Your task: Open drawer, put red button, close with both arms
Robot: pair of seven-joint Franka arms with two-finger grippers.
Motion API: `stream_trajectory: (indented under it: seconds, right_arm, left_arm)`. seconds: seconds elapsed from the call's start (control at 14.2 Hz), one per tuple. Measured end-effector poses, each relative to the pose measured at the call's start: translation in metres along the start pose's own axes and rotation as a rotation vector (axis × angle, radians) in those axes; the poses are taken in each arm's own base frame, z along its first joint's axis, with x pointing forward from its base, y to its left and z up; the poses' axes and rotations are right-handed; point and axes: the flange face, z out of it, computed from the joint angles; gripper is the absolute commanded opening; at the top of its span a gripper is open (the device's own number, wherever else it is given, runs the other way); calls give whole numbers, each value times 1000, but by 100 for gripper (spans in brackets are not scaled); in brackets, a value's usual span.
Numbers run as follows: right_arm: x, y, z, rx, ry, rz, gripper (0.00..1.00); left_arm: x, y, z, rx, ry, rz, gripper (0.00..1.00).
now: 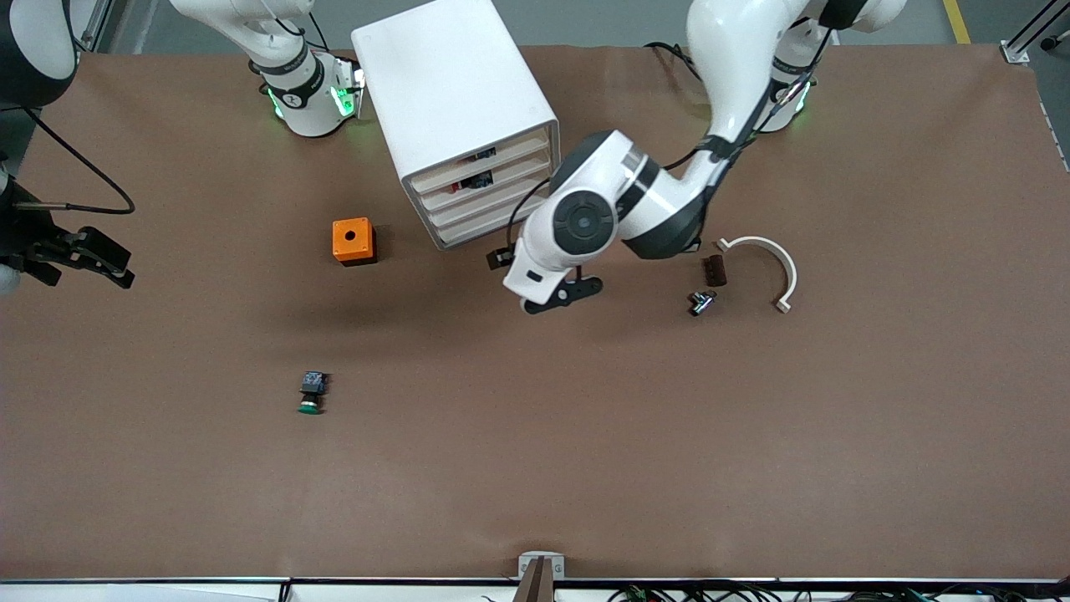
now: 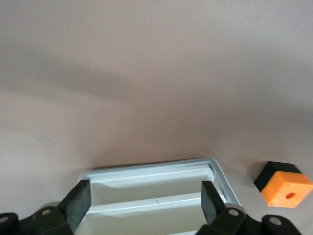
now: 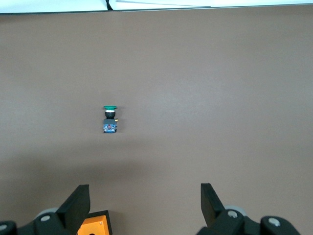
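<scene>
Drawer [image 1: 489,178] sits at 11 o'clock from our wide-open, empty left gripper [image 1: 535,280]; we should meet it square. Our right gripper [image 1: 84,257], open and empty, waits at the table's 9 o'clock.

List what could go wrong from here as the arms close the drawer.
1. The left end effector, fingers open, faces the cabinet alone. A push may slide the whole cabinet rather than seat the drawer, since the right end effector hangs over the right arm's end of the table, bracing nothing.
2. Coming in to help, the right end effector may knock the orange cube beside the cabinet.
</scene>
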Motion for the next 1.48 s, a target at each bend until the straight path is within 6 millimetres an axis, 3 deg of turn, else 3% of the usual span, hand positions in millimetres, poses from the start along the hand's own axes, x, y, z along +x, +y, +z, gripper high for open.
stream_trajectory:
  seconds: [0.28,0.56,0.78,1.06,1.48]
  right_arm:
    - [0,0,0,0,1,1,100]
    - [0,1,0,0,1,1,100]
    - [0,1,0,0,1,1,100]
    - [0,1,-1,0,1,1,100]
    - [0,1,-1,0,4,1,100]
  left_arm:
    - [38,-70,-98,58,62,97,99]
    - [65,-147,-167,113,55,178,99]
    - [86,-201,-209,101,65,209,99]
    - [104,-258,-230,143,80,232,99]
    - [94,-300,-241,229,121,234,99]
